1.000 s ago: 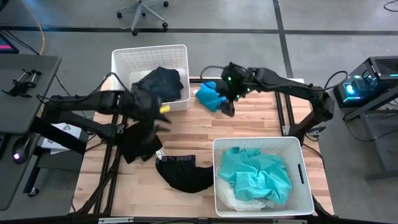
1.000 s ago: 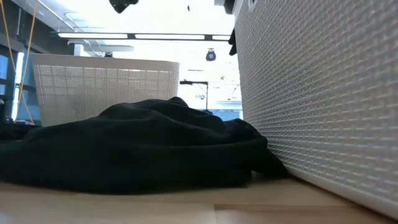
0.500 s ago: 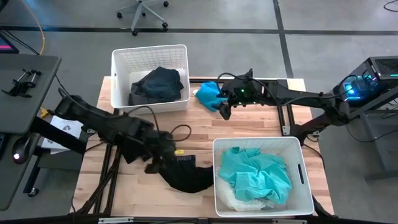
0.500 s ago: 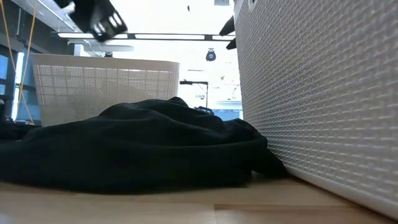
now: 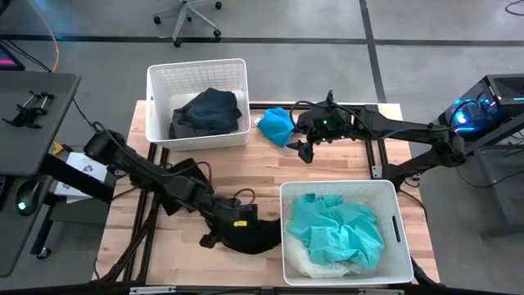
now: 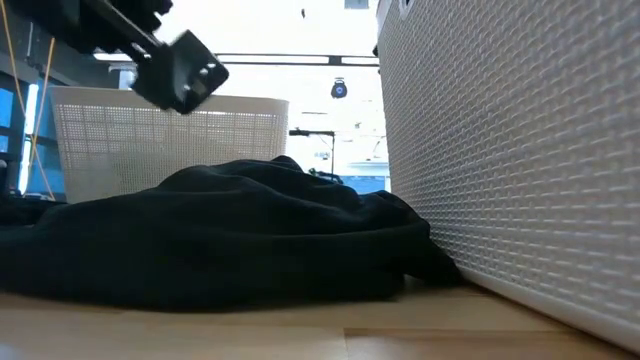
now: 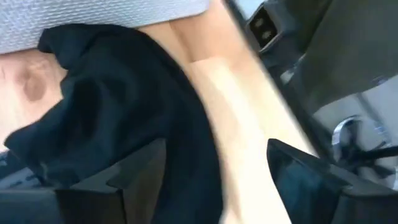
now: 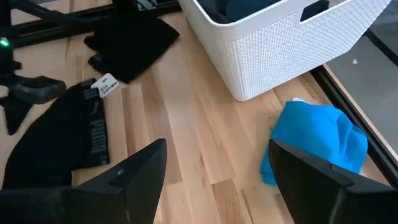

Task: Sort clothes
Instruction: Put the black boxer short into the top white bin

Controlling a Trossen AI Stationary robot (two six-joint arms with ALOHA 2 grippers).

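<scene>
A black garment (image 5: 250,236) lies flat on the table against the near white bin; it also shows in the left wrist view (image 7: 118,106) and the low view (image 6: 220,230). My left gripper (image 5: 213,236) is open above its left end, one finger over the cloth and the other over bare wood, both still well above the table. A bright blue garment (image 5: 277,124) lies at the far edge. My right gripper (image 5: 307,152) is open and empty beside it, with the blue garment (image 8: 317,140) in its wrist view. A second black garment (image 8: 130,37) lies at mid-left.
A white bin (image 5: 155,78) at the far left holds dark clothes (image 5: 209,111). A white bin (image 5: 288,192) at the near right holds turquoise clothes (image 5: 336,229) over white ones. Bare wood lies between the bins. The near bin's wall (image 6: 500,150) stands right beside the black garment.
My left gripper has gone from beside the far-left bin toward the table's near edge and down, until it stands over the left end of the black garment by the near bin. The garments have stayed where they were.
</scene>
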